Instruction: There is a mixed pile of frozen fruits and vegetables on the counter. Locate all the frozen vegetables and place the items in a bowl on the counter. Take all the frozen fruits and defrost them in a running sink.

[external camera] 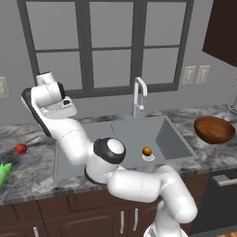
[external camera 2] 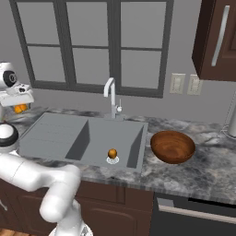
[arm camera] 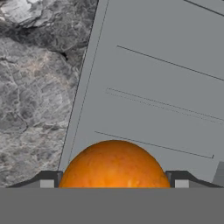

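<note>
Orange ball: a bright orange ball sits between the two dark fingers, which stand wide around it, one tip at each side; the hand view looks past it onto the ribbed drainboard. In the right base view it shows as an orange spot under the white hand at the far left.
Gripper: raised above the left end of the sink, near the drainboard's edge with the stone.
Brown-orange ball: lies in the basin right on the round drain, well apart from the hand.
Sink: grey rectangular basin with a ribbed drainboard to its left and a pale gooseneck tap behind it.
Bowl: wide reddish-brown wooden bowl on the tabletop just right of the sink; nothing shows inside it.
Red ball: on the stone left of the drainboard.
Green piece: bright, pointed, at the left picture edge, partly cut off, near the red ball.
Tabletop: grey marbled stone with dark veins, above dark brown cabinets.
Room: grey wall, a large dark-framed window behind the tap, two pale wall outlets to its right, a dark upper cabinet at the right.
</note>
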Motion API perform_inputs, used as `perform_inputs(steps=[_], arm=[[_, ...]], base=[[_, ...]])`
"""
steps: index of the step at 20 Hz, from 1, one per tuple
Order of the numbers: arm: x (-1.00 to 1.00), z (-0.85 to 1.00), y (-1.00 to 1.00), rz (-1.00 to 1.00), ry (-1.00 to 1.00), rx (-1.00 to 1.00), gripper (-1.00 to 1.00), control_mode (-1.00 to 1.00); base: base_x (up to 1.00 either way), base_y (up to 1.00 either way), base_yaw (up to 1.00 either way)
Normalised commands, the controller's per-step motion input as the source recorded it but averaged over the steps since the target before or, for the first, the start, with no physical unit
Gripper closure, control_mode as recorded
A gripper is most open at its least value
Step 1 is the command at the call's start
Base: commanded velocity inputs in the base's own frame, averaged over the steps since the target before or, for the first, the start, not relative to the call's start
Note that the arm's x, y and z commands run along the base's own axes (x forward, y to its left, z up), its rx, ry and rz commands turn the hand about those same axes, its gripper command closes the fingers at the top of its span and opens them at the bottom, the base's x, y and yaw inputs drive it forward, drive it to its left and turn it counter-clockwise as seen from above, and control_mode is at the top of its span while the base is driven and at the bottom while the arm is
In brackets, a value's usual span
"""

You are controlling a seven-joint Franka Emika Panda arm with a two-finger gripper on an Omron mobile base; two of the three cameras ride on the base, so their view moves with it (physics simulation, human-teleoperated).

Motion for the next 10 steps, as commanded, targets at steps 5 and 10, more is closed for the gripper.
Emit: perform_inputs(steps=[5, 10], arm=[[-0.05, 0.12, -0.74, 0.0, -0.05, 0.05, 1.0, -1.0], [-0.12, 0.0, -0.76, 0.0, -0.03, 0.06, 1.0, -1.0]], base=[[0.0, 0.0, 0.0], [0.0, 0.0, 0.0]])
